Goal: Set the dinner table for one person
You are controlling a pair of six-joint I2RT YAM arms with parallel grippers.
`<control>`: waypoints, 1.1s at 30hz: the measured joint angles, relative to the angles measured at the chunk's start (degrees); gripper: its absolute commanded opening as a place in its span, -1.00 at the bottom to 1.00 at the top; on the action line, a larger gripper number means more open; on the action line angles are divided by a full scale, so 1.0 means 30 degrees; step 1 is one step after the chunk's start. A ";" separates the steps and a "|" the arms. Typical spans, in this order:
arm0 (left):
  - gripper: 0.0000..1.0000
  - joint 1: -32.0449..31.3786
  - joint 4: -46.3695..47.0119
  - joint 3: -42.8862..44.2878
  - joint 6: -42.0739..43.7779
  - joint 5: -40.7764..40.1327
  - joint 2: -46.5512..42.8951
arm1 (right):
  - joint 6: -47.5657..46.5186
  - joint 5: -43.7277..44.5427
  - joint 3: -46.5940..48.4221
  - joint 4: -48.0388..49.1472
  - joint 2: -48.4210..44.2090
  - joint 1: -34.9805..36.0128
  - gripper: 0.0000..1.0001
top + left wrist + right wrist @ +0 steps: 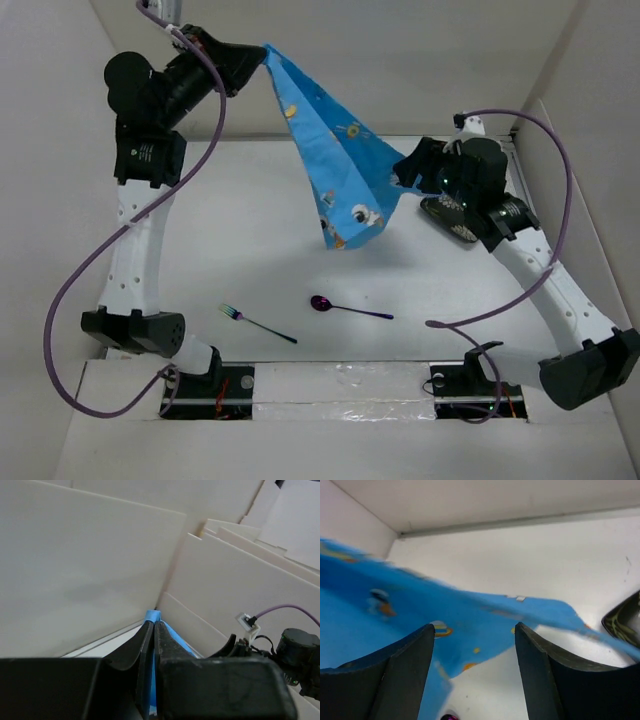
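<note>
My left gripper (262, 52) is raised high at the back left and shut on one corner of the blue space-print placemat (335, 160). The cloth hangs down in a long fold toward the white dinner table (240, 220). The left wrist view shows the jaws (154, 625) pinched on the blue cloth (152, 615). My right gripper (398, 178) is open next to the cloth's right edge. In the right wrist view its fingers (474, 627) stand wide apart, with the blurred placemat (420, 615) just beyond them and not held.
A teal fork (256, 323) and a purple spoon (348, 308) lie on the table near the front. A dark dish (450, 218) sits under the right arm and shows at the edge of the right wrist view (625, 622). White walls enclose the table.
</note>
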 measured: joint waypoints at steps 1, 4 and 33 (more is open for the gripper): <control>-1.00 0.0707 0.0692 -0.0707 -0.0226 0.0386 -0.0175 | 0.0000 0.0015 -0.0350 -0.0051 0.0197 -0.0044 0.43; -1.00 0.1770 0.2084 -0.2076 -0.0495 0.1377 0.0124 | 0.0007 0.0306 -0.1931 -0.0109 0.0882 -0.0102 0.48; -1.00 0.4080 0.0109 -0.6433 0.2572 0.1523 0.7657 | -0.1246 -0.2892 -0.5734 0.2936 0.9683 0.7424 0.35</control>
